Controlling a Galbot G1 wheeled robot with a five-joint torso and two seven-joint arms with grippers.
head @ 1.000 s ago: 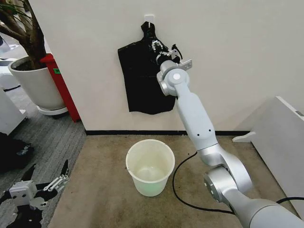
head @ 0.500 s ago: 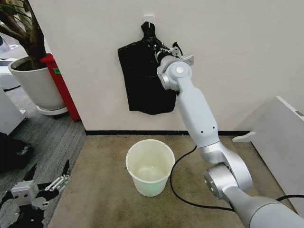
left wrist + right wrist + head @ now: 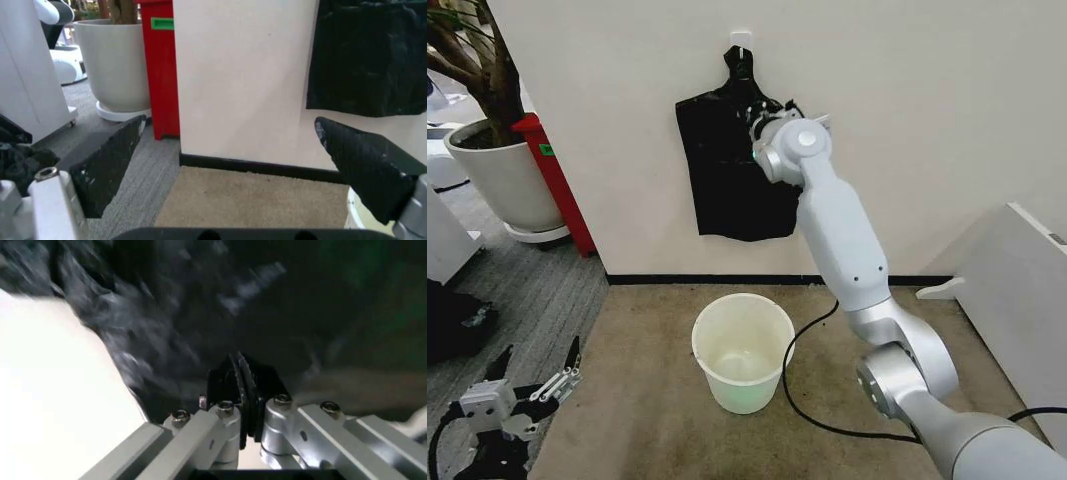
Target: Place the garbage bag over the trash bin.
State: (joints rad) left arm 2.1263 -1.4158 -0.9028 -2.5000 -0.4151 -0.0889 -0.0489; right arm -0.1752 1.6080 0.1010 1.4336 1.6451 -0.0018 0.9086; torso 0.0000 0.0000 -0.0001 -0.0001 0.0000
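Note:
A flat black bag bundle [image 3: 727, 170] hangs knotted from a wall hook [image 3: 741, 37]. My right gripper [image 3: 759, 108] is raised against the bundle's upper right part. In the right wrist view its fingertips [image 3: 241, 371] are pressed together and sunk in glossy, crinkly black plastic, the garbage bag [image 3: 180, 315]; I cannot tell this sheet apart from the bundle behind it. The cream-white trash bin [image 3: 743, 392] stands upright on the tan carpet below, its mouth uncovered. My left gripper [image 3: 537, 365] hovers low at the near left, open, nothing between its fingers [image 3: 107, 165].
A large white plant pot [image 3: 502, 185] and a red stand [image 3: 557, 180] are left of the wall corner. A black cable [image 3: 799, 395] loops on the carpet right of the bin. A white panel [image 3: 1017, 290] leans at the right.
My right wrist has turned and shifted left, closer into the hanging black plastic. My left gripper has drifted slightly. The bin has not moved.

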